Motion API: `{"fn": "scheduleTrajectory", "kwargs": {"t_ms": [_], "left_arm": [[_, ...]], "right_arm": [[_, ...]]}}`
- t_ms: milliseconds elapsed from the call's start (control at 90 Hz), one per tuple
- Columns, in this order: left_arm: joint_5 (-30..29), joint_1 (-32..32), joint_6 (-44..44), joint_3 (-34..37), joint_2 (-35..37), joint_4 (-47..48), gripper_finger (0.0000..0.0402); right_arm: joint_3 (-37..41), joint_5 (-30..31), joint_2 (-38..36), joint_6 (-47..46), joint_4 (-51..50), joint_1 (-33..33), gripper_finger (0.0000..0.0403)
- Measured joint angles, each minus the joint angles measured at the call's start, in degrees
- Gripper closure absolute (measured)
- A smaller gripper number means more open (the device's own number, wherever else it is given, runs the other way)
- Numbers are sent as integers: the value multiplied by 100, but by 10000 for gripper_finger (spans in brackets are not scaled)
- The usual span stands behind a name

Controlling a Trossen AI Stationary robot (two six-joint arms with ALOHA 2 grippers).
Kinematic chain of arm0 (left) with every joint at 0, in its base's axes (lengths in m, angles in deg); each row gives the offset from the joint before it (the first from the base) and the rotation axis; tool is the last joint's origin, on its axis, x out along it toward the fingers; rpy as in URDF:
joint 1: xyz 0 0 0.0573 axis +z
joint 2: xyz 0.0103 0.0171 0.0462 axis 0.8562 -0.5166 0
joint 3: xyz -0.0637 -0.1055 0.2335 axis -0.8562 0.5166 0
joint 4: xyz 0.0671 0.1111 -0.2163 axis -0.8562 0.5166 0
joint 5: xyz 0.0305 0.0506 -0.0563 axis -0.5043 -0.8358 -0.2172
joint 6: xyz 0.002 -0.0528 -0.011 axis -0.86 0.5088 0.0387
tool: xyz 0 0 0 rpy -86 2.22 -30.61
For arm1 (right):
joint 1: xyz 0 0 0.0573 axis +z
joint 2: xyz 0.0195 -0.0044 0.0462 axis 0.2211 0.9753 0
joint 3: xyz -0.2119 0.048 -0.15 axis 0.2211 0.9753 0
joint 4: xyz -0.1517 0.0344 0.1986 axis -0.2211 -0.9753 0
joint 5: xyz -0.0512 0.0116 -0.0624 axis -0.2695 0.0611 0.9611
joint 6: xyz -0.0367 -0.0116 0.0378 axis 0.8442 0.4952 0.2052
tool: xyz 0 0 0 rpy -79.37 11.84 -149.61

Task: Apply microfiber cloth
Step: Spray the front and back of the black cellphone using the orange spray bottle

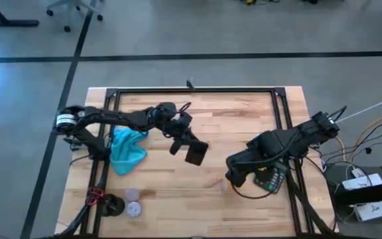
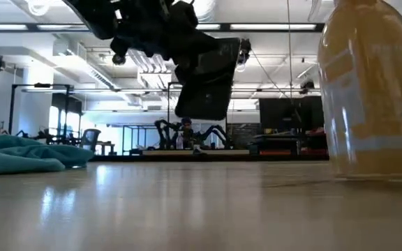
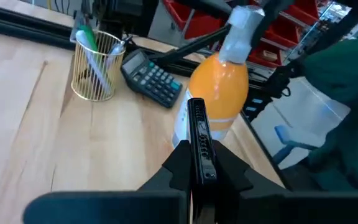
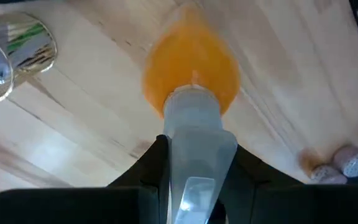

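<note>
The turquoise microfiber cloth lies crumpled on the table's left part, also seen in the low view; no gripper touches it. Just right of it my left gripper is shut on a black phone, held well above the wood. Toward the right, my right gripper is shut on the top of an orange bottle with a white spray head. In the high view the arm hides the bottle. My left gripper pinches the phone between its two fingers, one on each broad face, at one end. The phone shows edge-on between them. It is lifted clear of the table and hangs tilted below the gripper. My right gripper grips the bottle's white spray head between its two fingers, coming from above and pointing down. The orange body lies below the fingers. The bottle stands upright with its base on the table.
A calculator lies under the right arm, and a gold wire pen cup stands near it. Two round caps and a black object sit at the near left. A black frame borders the table.
</note>
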Motion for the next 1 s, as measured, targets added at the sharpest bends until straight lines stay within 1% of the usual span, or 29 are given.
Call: {"fn": "scheduleTrajectory", "kwargs": {"t_ms": [467,800,1000], "left_arm": [[-4,0,-63,-56,5,36,390],[-4,81,-210,-57,10,116,390],[-2,74,-210,-57,12,120,390]], "right_arm": [[-56,181,-9,-90,219,64,318],[-56,126,39,-389,261,107,280],[-56,198,33,-479,258,173,274]]}}
